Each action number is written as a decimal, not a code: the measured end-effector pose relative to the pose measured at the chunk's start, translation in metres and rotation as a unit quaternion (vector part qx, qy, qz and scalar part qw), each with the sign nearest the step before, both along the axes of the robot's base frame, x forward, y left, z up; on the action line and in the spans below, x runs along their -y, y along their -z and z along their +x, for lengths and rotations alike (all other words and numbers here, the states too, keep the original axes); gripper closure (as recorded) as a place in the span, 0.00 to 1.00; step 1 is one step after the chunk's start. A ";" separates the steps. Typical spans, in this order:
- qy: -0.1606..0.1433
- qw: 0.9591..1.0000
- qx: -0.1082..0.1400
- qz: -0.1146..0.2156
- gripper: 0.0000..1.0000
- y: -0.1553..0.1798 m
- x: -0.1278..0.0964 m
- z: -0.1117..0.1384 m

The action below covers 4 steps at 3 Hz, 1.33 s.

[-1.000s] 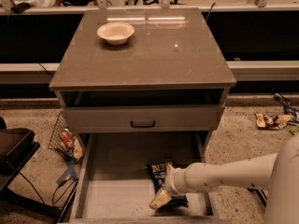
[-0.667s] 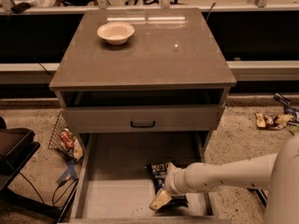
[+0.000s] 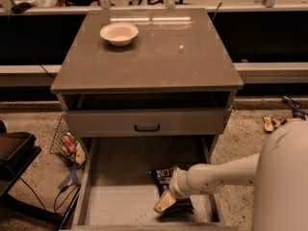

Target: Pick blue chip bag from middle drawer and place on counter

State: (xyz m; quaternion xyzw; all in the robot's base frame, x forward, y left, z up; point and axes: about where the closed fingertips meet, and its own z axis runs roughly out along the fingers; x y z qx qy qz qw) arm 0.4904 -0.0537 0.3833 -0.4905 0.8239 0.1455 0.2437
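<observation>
The blue chip bag (image 3: 165, 176) lies on the floor of the open middle drawer (image 3: 120, 186), at its front right; its white lettering shows at the top. My gripper (image 3: 165, 202) reaches in from the right on a white arm and sits low over the bag, covering its middle. The bag's lower edge shows below the wrist. The counter (image 3: 159, 57) is the glossy grey-brown cabinet top above.
A pale bowl (image 3: 119, 33) sits at the counter's back left. A closed grey drawer front with a black handle (image 3: 147, 127) is above the open drawer. Colourful wrappers in a wire basket (image 3: 67, 143) stand left of the cabinet. More wrappers (image 3: 276, 123) lie on the floor at right.
</observation>
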 end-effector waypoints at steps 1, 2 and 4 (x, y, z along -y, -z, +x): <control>0.017 0.999 -0.009 -0.033 0.15 0.011 0.014 0.010; 0.010 0.999 -0.009 -0.046 0.39 0.014 0.014 0.014; 0.010 0.999 -0.010 -0.043 0.85 0.013 0.013 0.012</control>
